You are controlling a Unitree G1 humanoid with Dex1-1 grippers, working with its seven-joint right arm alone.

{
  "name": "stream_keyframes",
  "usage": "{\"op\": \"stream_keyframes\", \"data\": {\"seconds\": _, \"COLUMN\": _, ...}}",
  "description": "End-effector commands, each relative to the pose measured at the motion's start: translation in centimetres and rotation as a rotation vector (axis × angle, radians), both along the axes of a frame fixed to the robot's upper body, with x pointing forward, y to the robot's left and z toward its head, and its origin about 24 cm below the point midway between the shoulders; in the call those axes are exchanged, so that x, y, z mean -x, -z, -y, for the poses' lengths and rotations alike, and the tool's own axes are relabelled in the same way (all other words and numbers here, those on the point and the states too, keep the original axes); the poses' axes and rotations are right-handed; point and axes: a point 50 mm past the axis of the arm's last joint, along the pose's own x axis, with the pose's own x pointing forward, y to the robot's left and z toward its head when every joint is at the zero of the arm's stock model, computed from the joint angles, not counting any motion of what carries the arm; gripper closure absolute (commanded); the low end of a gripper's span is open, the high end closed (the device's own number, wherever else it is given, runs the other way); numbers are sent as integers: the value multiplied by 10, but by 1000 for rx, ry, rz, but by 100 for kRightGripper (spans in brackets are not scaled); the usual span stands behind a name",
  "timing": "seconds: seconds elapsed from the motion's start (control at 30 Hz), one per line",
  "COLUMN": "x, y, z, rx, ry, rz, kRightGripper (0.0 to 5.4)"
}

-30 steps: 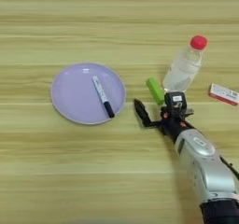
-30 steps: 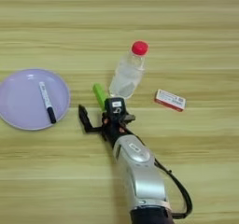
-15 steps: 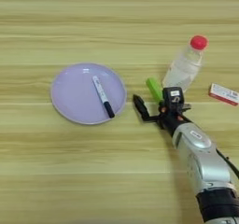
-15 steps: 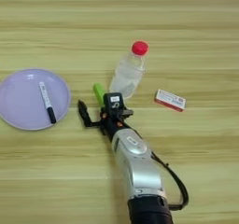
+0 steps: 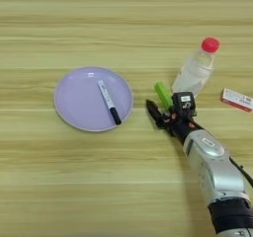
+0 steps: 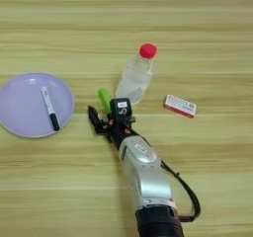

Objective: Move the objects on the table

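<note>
Small bright green rectangular block (image 5: 163, 95) lying on the light wooden table (image 5: 123, 28), just beyond and between the spread black fingers of the right gripper (image 5: 167, 108). Long axis slanted up-left to down-right. Closing, grasping nothing. Slim white black-capped marker pen (image 5: 109, 101) resting on the lilac round plate (image 5: 74, 102), well left

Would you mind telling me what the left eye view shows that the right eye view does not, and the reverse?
Only the left eye view shows bare table left of the whole purple plate. Only the right eye view shows bare wood beyond the small red and white box. Both share the marker on the plate, the green block, the bottle and the hand, fingers apart around the block.
</note>
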Motion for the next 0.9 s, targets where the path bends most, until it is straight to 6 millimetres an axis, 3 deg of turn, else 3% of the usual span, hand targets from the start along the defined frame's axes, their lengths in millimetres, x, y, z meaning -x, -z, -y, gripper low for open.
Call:
{"op": "stream_keyframes", "data": {"seconds": 0.03, "x": -15, "y": -26, "z": 1, "rx": 16, "ry": -7, "rz": 118, "kRightGripper": 250}}
{"op": "stream_keyframes", "data": {"seconds": 0.6, "x": -15, "y": -28, "z": -1, "rx": 6, "ry": -8, "rz": 127, "kRightGripper": 448}}
{"op": "stream_keyframes", "data": {"seconds": 0.9, "x": -17, "y": -30, "z": -3, "rx": -7, "ry": -3, "rz": 139, "kRightGripper": 465}}
